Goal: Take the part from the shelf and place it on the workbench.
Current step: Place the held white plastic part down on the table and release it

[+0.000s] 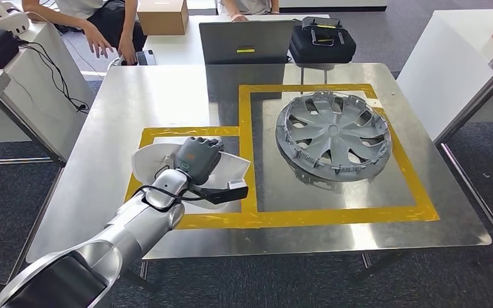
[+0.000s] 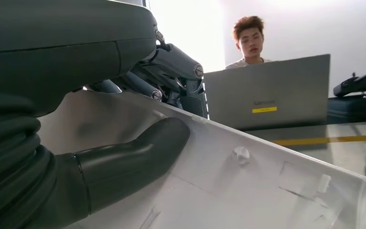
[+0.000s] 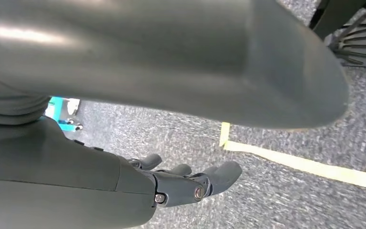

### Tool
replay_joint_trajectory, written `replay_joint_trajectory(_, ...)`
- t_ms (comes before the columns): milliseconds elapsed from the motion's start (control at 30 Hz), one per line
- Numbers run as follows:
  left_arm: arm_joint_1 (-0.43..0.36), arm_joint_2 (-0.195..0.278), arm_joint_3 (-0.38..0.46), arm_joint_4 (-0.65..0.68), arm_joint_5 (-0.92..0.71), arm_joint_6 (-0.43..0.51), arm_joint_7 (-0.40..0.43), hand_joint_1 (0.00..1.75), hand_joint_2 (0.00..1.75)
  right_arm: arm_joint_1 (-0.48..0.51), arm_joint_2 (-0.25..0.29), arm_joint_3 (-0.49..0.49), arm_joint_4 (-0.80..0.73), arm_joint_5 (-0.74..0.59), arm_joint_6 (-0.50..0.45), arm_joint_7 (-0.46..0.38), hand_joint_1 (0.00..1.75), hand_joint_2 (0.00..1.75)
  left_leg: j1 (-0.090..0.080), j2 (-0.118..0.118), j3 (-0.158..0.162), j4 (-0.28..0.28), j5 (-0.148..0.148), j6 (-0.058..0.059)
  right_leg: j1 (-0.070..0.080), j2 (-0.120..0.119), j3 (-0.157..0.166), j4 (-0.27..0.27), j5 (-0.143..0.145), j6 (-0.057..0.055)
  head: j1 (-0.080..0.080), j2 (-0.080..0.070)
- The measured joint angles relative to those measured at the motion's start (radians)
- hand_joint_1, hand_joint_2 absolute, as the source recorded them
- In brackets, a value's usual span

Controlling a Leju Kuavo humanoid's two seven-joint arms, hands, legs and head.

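Head view: a steel workbench (image 1: 167, 96) marked with two yellow-taped boxes, a small one toward its near left corner and a larger one to the right. The left hand (image 1: 197, 158) reaches over the small box and rests on a white part (image 1: 234, 168), a curved plastic panel lying inside that box, its right end touching the tape that divides the two boxes. A grey hubcap (image 1: 334, 135) lies flat in the large box, well apart from the hand. Past the far edge stand a laptop (image 1: 247, 42), a black case (image 1: 322, 43) and a cardboard box (image 1: 162, 16); a person's hands (image 1: 109, 42) rest on a neighbouring table.

Left wrist view: the left hand grips the part, thumb (image 2: 133, 160) pressed on its inner face and fingers (image 2: 178, 76) wrapped over its upper edge. The part sits tilted, and whether its lower edge touches the workbench cannot be told here. The laptop and a seated person (image 2: 250, 40) lie beyond.

Right wrist view: the right hand (image 3: 186, 183) hangs over grey carpet with a yellow floor line (image 3: 305, 164), fingers loosely curled and holding nothing.

Progress, as a judgement: the part is off the shelf and at the workbench, inside its box. What seems left is to let go and draw the arm back
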Motion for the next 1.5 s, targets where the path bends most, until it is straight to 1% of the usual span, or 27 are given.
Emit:
replay_joint_trajectory(233,0.003,0.037,0.019,0.038,-0.005,-0.001,0.048,1.75,1.75,0.005,0.008,0.002,0.0,-0.004,0.006,0.034,0.0,0.0,0.0,0.0,0.0,0.0,0.0,0.0,0.0,0.0,0.0,0.0,0.0,-0.001,0.0,0.0)
replay_joint_trajectory(400,0.012,0.063,0.035,0.057,-0.008,0.007,0.055,1.75,1.75,0.016,0.009,0.002,0.0,-0.009,0.005,0.044,0.0,0.0,0.0,-0.001,0.0,0.0,0.0,0.0,0.0,0.0,0.0,0.0,-0.001,-0.001,0.0,0.0)
replay_joint_trajectory(533,0.02,0.075,0.048,0.068,-0.001,0.02,0.047,0.0,1.75,0.019,0.009,0.002,0.0,-0.01,0.004,0.049,0.0,0.0,0.0,0.0,0.0,0.0,0.0,0.0,0.0,0.0,0.0,0.0,-0.001,-0.001,0.0,0.0)
replay_joint_trajectory(867,0.043,0.094,0.087,0.077,0.017,0.09,-0.016,0.0,1.75,0.024,0.001,0.002,0.0,-0.004,0.006,0.006,0.0,0.0,0.0,0.0,0.0,0.0,0.0,0.0,0.0,0.0,0.0,0.0,-0.001,-0.001,0.0,0.0)
replay_joint_trajectory(1000,0.052,0.093,0.099,0.078,0.037,0.112,-0.063,0.0,1.75,0.025,0.001,0.002,0.0,-0.003,0.009,0.001,0.0,0.0,0.0,0.0,0.0,0.0,0.0,0.0,0.0,0.0,0.0,0.0,-0.001,-0.001,0.0,0.0)
replay_joint_trajectory(1067,0.054,0.088,0.113,0.078,0.072,0.124,-0.1,0.0,1.75,0.026,0.001,0.002,0.0,-0.003,0.01,0.002,0.0,0.0,0.0,0.0,0.0,0.0,0.0,0.0,0.0,0.0,0.0,0.0,-0.001,-0.001,0.0,0.0)
replay_joint_trajectory(1200,0.059,0.066,0.183,0.074,0.21,0.158,-0.237,0.0,0.0,0.028,0.004,0.002,0.001,-0.003,0.01,0.006,0.0,0.0,0.0,0.0,0.0,0.0,0.0,0.0,0.0,-0.001,0.0,0.0,-0.001,-0.001,0.0,0.0)
replay_joint_trajectory(1233,0.059,0.059,0.206,0.071,0.249,0.159,-0.274,0.0,0.0,0.028,0.006,0.002,0.001,-0.004,0.008,0.006,0.0,0.0,0.0,0.0,0.0,0.0,0.0,0.0,0.0,-0.001,0.0,0.0,-0.001,-0.001,0.0,0.0)
replay_joint_trajectory(1300,0.061,0.04,0.269,0.061,0.356,0.141,-0.373,0.0,0.0,0.028,0.01,0.002,0.001,-0.007,0.005,0.007,0.0,0.0,0.0,0.0,0.0,0.0,0.0,0.0,0.0,-0.001,0.0,0.0,-0.001,-0.001,0.0,0.0)
replay_joint_trajectory(1367,0.063,0.018,0.351,0.04,0.5,0.076,-0.486,0.0,0.0,0.028,0.016,0.002,0.002,-0.009,0.004,0.01,0.0,0.0,0.0,0.0,0.0,0.0,0.0,0.0,0.0,-0.001,0.0,0.0,-0.001,-0.001,0.0,0.0)
replay_joint_trajectory(1400,0.065,0.007,0.389,0.022,0.577,0.031,-0.529,0.0,0.0,0.027,0.018,0.001,0.002,-0.01,0.003,0.011,0.0,0.0,0.0,0.0,0.0,0.0,0.0,0.0,0.0,-0.001,0.0,0.0,-0.001,-0.001,0.0,0.0)
replay_joint_trajectory(1433,0.069,-0.001,0.42,0.003,0.641,-0.009,-0.56,0.0,0.0,0.027,0.021,0.001,0.002,-0.01,0.003,0.013,0.0,0.0,0.0,0.0,0.0,0.0,0.0,0.0,0.0,-0.001,0.0,0.0,0.0,-0.001,0.0,0.0)
replay_joint_trajectory(1500,0.088,-0.011,0.455,-0.064,0.77,-0.089,-0.582,0.0,0.0,0.026,0.025,0.001,0.003,-0.01,0.003,0.011,0.0,0.0,0.0,0.0,0.0,0.0,0.0,0.0,0.0,-0.001,0.0,0.0,0.0,-0.001,0.0,0.0)
